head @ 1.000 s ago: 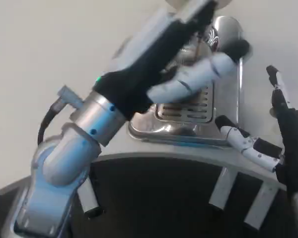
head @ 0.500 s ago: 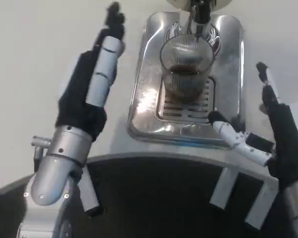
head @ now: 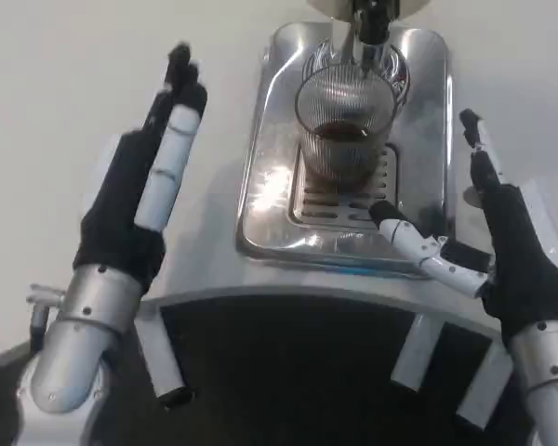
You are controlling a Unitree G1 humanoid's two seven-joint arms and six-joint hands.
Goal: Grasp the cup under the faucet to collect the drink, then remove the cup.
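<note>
With drink collected in the ribbed glass cup [head: 345, 130] under the faucet [head: 368, 23], removal is judged next, requiring the empty, spread-fingered right hand [head: 488, 240] to be closed around it.

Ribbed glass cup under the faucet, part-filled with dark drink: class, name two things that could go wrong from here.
1. The ribbed clear glass cup of dark drink stands on the steel drip tray, right under the black faucet nozzle; lifting it straight up might knock the nozzle and spill.
2. The right hand is open beside the tray, one finger over the tray's edge; a sideways sweep could tip the cup. The left hand is open, apart.
</note>
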